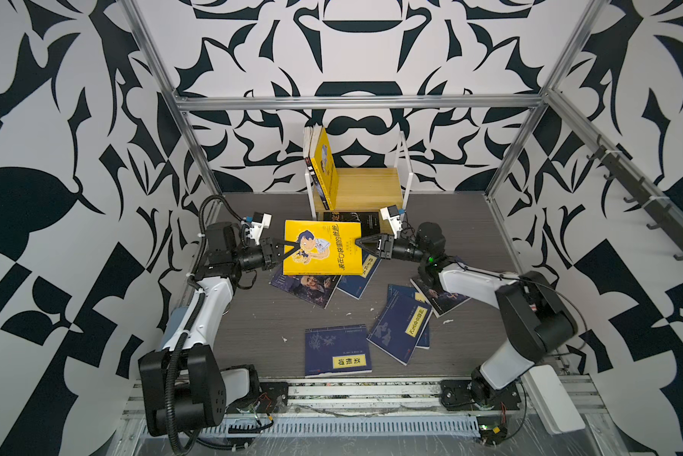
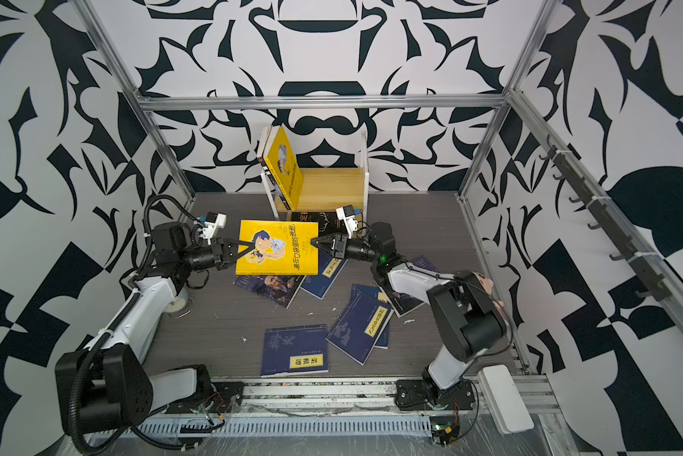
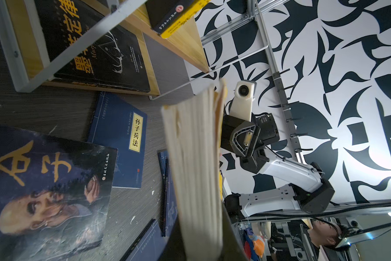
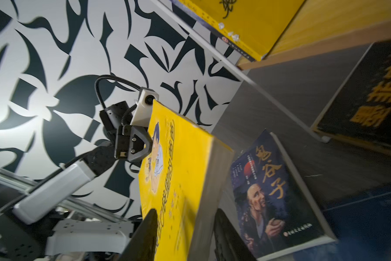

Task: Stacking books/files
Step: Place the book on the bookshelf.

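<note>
Yellow rectangular paperback (image 1: 332,252) | cream page block (image 3: 194,169) | left gripper (image 1: 297,248) clamping edge

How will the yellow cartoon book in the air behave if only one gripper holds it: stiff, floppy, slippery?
The yellow book shows a thick page block in the left wrist view, so it probably stays stiff. Gripped at one edge by the left gripper, it may sag or pivot. Its smooth cover could slip.

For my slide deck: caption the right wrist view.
A yellow cartoon-cover book lifted between the left gripper at its far edge and the right gripper straddling its near edge, above an old-man-cover paperback.
</note>
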